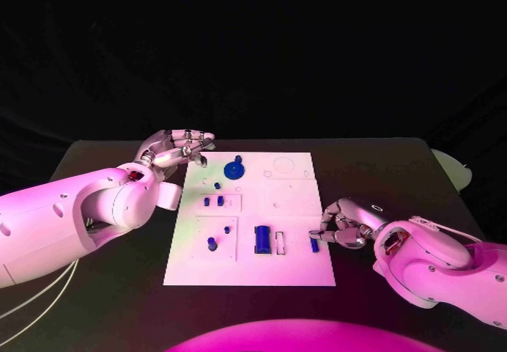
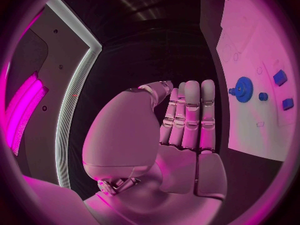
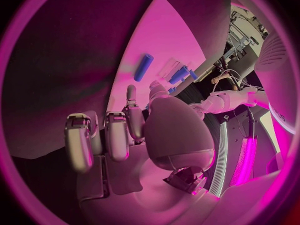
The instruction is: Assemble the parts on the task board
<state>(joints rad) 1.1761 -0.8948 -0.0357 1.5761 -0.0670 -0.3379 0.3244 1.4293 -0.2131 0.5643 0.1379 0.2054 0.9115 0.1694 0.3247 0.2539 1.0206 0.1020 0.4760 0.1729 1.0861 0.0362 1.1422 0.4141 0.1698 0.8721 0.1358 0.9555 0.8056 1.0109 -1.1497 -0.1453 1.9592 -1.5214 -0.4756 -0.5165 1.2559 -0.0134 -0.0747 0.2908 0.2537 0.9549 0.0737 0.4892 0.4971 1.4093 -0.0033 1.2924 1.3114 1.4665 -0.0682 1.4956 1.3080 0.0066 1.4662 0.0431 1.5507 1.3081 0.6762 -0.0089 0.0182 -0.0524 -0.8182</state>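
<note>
Black cloth covers the counter [image 1: 116, 158], and a white rectangular task board [image 1: 291, 202] lies flat in its middle, long side running away from the robot. A round blue toothed gear [image 1: 234, 171] stands near the board's far end, with a small blue knob just beyond it. Two small blue square pegs [image 1: 213, 200] sit side by side in a recess around the middle of the board. Nearer the robot, a blue oval piece [image 1: 212, 245] lies at the board's left side, and a larger blue rectangular block [image 1: 262, 239] lies beside a pale empty slot.

At the board's far left corner, the left robot hand [image 1: 176, 151] hangs released, fingers straight and close together, grasping nothing, just off the board's edge. At the board's right edge, the right robot hand [image 1: 346, 222] hovers closed and empty near a short blue cylindrical pin [image 1: 313, 243] lying on the board, right over the board's rim.
</note>
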